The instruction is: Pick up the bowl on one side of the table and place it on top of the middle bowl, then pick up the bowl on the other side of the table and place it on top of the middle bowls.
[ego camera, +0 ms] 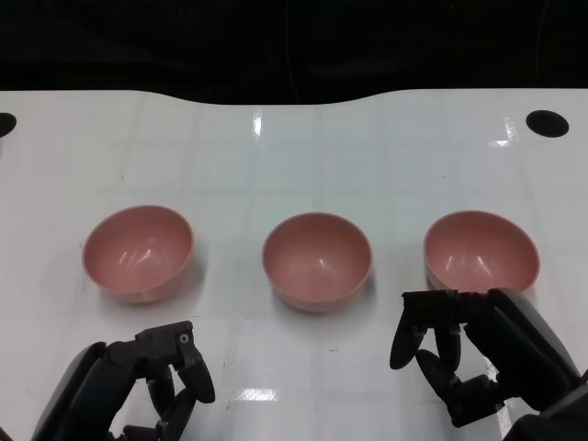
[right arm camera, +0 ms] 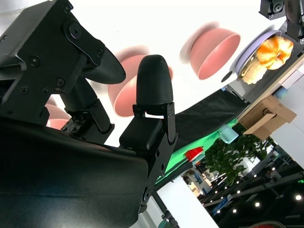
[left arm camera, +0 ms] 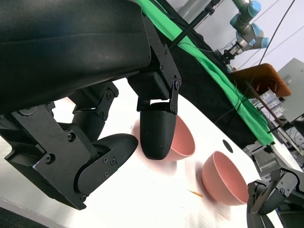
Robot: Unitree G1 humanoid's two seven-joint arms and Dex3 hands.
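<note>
Left hand (ego camera: 152, 381), right hand (ego camera: 459, 344) empty — three pink bowls (ego camera: 317, 260) apart.

My white table (ego camera: 294, 156) has a wavy far edge, with one dark round hole (ego camera: 547, 123) near its far right corner and another (ego camera: 5, 123) at the far left corner, cut by the picture's edge. Beyond my table's far edge hangs a green cloth (left arm camera: 223, 85) over black. Further off stands a grey-and-blue robot arm (left arm camera: 247, 21), an orange-brown tray (left arm camera: 259, 78) (possibly a box lid), and a leafy plant (right arm camera: 232, 154).
</note>
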